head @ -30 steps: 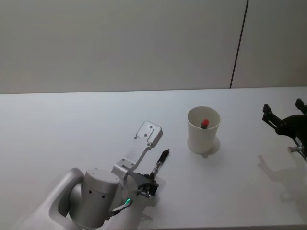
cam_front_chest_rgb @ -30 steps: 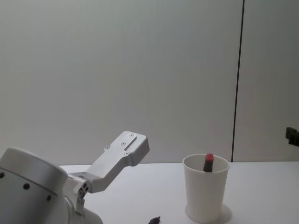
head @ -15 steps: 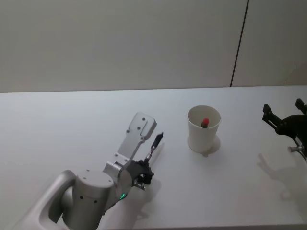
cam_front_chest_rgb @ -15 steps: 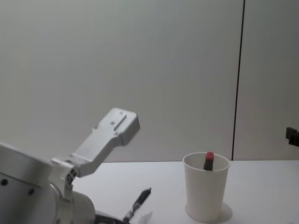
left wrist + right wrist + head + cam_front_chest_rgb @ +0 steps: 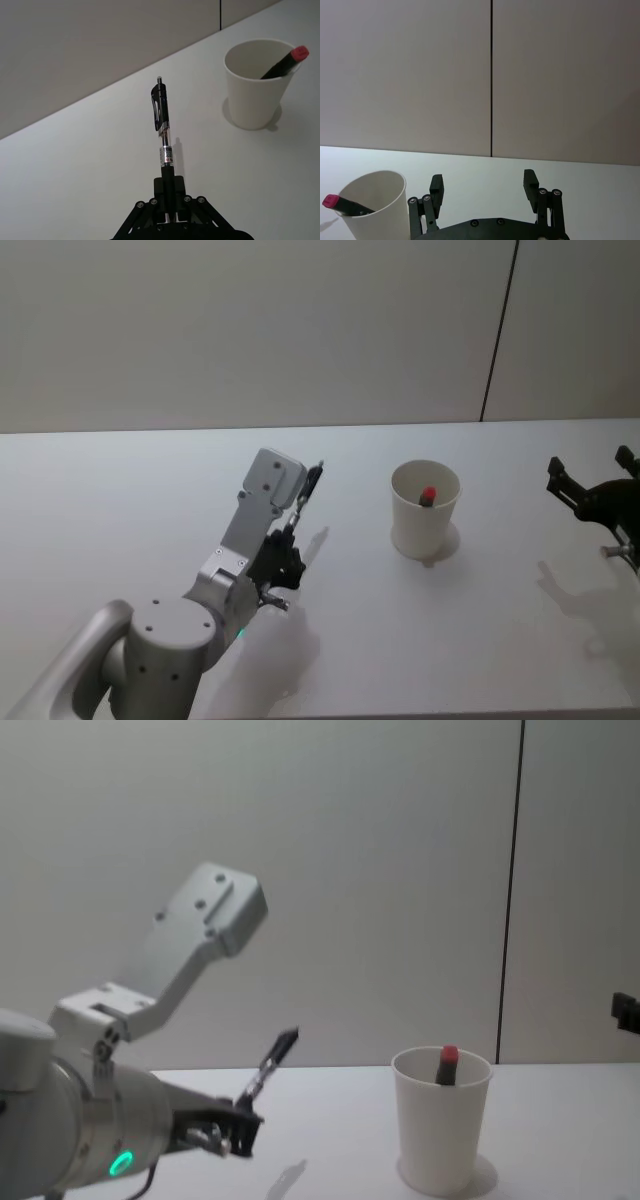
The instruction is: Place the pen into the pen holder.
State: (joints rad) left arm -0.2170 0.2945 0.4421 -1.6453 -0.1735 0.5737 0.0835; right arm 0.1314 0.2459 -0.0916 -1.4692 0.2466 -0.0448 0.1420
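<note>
Clearance is the likely concern for the left gripper (image 5: pixel 168 192): the pen (image 5: pixel 162 130) should cross above the rim of the pen holder (image 5: pixel 423 525), tip nearer upright and go in lower end first before release, lest the light cup topple. The gripper's fingers are pressed onto the pen's lower barrel, holding it slanted above the surface (image 5: pixel 120 500). The holder stands well apart to the right, a red-capped marker (image 5: pixel 428 494) leaning inside. The right gripper (image 5: pixel 483 179) waits spread wide at far right.
</note>
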